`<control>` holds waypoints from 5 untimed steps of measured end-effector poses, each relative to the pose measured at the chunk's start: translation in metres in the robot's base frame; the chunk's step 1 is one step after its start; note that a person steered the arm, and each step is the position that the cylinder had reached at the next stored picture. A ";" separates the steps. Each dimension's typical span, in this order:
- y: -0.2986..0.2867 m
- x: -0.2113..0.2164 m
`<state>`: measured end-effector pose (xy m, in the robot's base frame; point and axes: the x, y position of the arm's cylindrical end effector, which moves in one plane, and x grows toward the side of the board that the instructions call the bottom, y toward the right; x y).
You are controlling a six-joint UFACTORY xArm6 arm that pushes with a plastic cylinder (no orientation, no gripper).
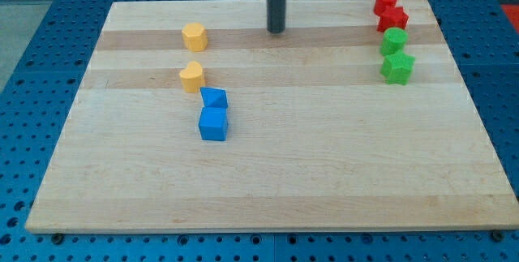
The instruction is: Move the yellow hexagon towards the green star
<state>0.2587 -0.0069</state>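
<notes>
The yellow hexagon (195, 36) sits near the view's top left of the wooden board (324, 173). The green star (397, 67) sits at the view's right, just below a green rounded block (394, 40). My tip (276, 31) is a dark rod's end touching the board near the top middle. It stands about a hundred pixels to the right of the yellow hexagon, level with it, and well to the left of the green star. It touches no block.
A second yellow block (192, 76) lies below the hexagon. Two blue blocks (213, 98) (213, 123) lie touching just below it. Two red blocks (386, 2) (392, 19) sit at the top right, above the green ones.
</notes>
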 end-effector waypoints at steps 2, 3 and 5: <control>-0.105 -0.027; -0.146 -0.026; -0.148 0.015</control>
<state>0.2739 -0.1549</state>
